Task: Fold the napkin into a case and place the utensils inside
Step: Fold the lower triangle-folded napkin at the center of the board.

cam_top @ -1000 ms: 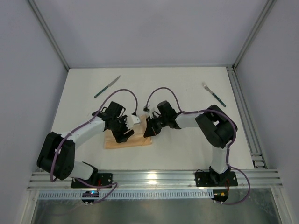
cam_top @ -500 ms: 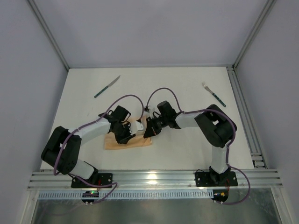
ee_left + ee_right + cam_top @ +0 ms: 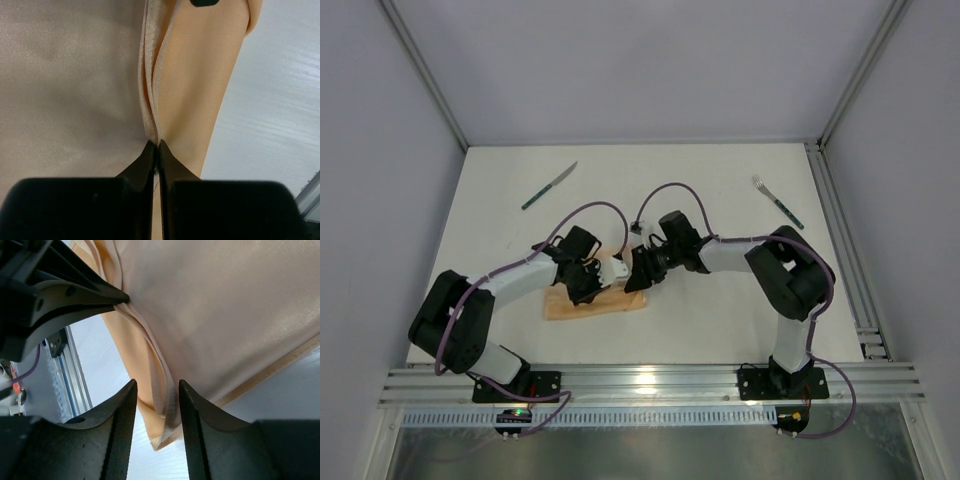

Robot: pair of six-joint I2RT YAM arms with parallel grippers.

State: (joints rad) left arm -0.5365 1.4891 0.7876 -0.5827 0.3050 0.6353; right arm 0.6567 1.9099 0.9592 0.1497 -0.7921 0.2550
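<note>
Centrally, near the front of the white table (image 3: 700, 320), the thin peach-orange cloth napkin (image 3: 610, 306) lies folded into a broad rectangle, with a flap along its front edge. Both arms bend inward over it. A small part of the cloth shows between the two grippers, at the far edge of the napkin.

The left gripper (image 3: 592, 288) sits over the middle of the flap. In its wrist view, the left gripper (image 3: 156, 147) has its dark fingers pressed together, pinching a thin layered edge of the napkin (image 3: 75, 75). The white table shows on the right of that view.

The right gripper (image 3: 632, 280) is at the right end of the flap, close beside the left one. Its wrist view shows the right gripper (image 3: 156, 390) with its fingers apart. A folded edge of the napkin (image 3: 225, 315) runs down through the gap, loose and not squeezed. The tips of the left gripper (image 3: 122, 300) also show there, clamped on the same cloth.

The slim knife with a dark green handle and silver blade (image 3: 549, 186) lies at the far left. The small fork with a dark green handle (image 3: 777, 202) lies at the far right. Both are well apart from the napkin.
</note>
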